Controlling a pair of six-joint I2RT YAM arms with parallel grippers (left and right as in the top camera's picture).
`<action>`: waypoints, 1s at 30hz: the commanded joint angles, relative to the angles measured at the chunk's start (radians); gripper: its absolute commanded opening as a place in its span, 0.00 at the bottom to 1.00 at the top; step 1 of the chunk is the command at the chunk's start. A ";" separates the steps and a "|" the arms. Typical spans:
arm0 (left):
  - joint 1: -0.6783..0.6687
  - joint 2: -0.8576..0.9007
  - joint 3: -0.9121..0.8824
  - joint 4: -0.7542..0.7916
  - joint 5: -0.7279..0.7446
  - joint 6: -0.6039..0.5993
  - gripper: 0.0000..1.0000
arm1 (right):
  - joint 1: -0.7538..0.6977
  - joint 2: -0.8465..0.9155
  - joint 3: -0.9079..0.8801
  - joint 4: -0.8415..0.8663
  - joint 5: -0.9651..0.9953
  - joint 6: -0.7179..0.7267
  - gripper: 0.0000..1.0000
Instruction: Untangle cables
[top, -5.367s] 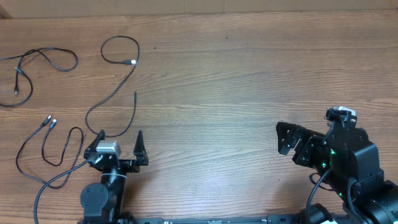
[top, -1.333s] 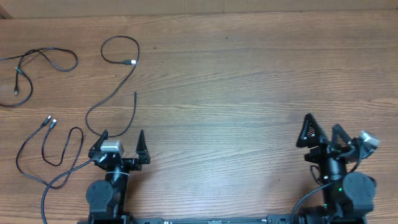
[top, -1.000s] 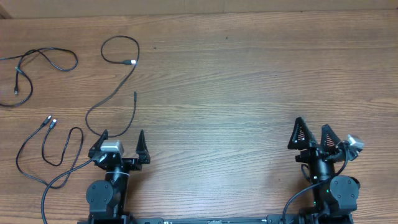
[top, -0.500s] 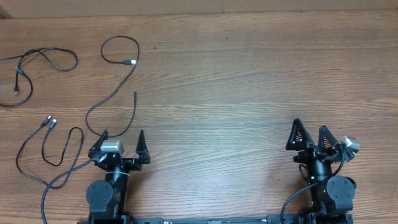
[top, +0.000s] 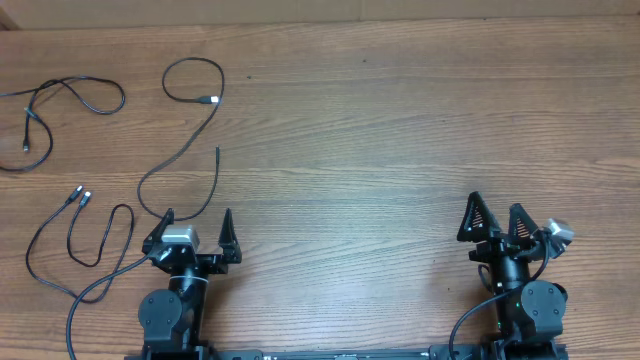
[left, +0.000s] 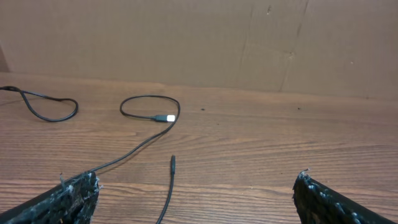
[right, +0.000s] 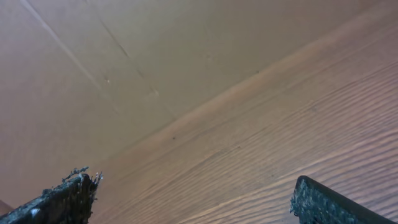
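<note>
Three thin black cables lie apart on the left of the wooden table. One (top: 70, 92) curls at the far left edge. One (top: 187, 140) loops at the top and has a silver plug (top: 209, 100); it also shows in the left wrist view (left: 149, 116). One (top: 85, 240) with two small plugs loops beside the left arm. My left gripper (top: 196, 224) is open and empty, just in front of the middle cable's loose end (left: 172, 163). My right gripper (top: 492, 215) is open and empty at the table's right front, far from all cables.
A brown cardboard wall (left: 205, 43) stands behind the table's far edge and also fills about half of the right wrist view (right: 124, 68). Bare wood table (top: 380, 150) spreads across the middle and right.
My right arm has come down and turned its gripper to point forward. The left arm and the cables have not moved.
</note>
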 joint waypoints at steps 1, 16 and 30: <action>0.005 -0.011 -0.007 0.001 -0.008 -0.010 1.00 | 0.004 -0.013 -0.022 0.036 0.002 -0.008 1.00; 0.005 -0.011 -0.007 0.001 -0.008 -0.010 1.00 | 0.001 -0.013 -0.037 0.059 -0.047 -0.150 1.00; 0.005 -0.011 -0.007 0.001 -0.008 -0.010 1.00 | 0.001 -0.013 -0.037 0.056 -0.076 -0.267 1.00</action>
